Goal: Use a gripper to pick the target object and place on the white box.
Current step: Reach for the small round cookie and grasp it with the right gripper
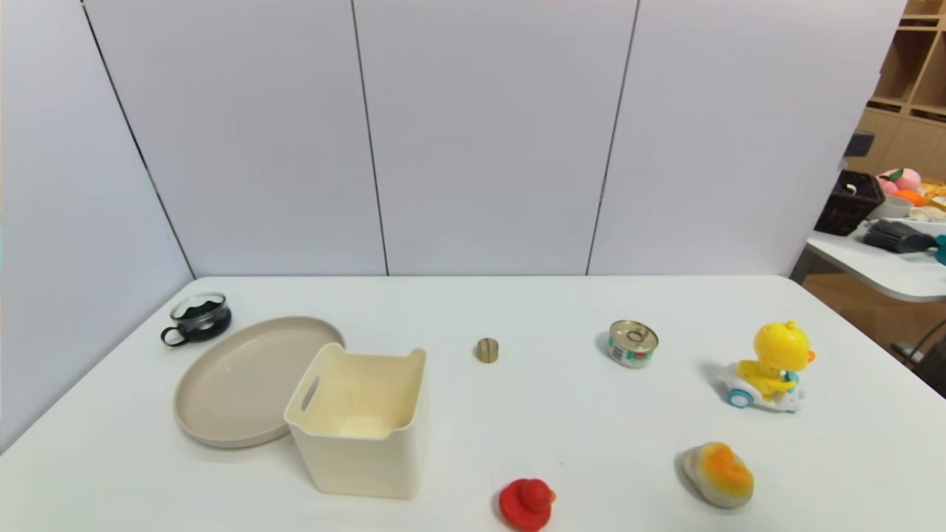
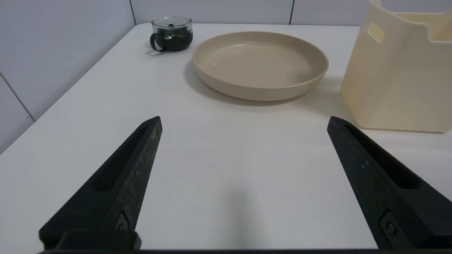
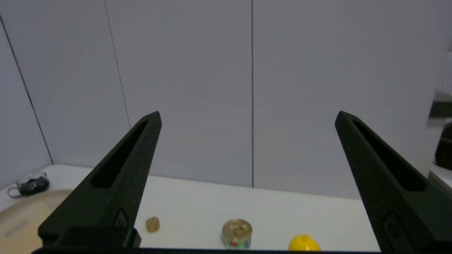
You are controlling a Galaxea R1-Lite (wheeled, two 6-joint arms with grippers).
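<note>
A: Where is the cylinder (image 1: 487,350) found?

B: On the counter (image 1: 562,414), between box (image 1: 360,421) and can (image 1: 633,343). The right gripper (image 3: 247,118) is raised, fingers spread; the left gripper (image 2: 243,121) is parked low, fingers also spread.

A: It should be straddled squarely and closed on gently.

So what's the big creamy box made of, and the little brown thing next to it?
The white box looks like smooth, slightly glossy plastic: moulded rounded corners and a cut-out slot handle. The target object looks like wood or cork, judging by its matt olive-brown side with faint vertical stripes, but it is too small to be sure.
</note>
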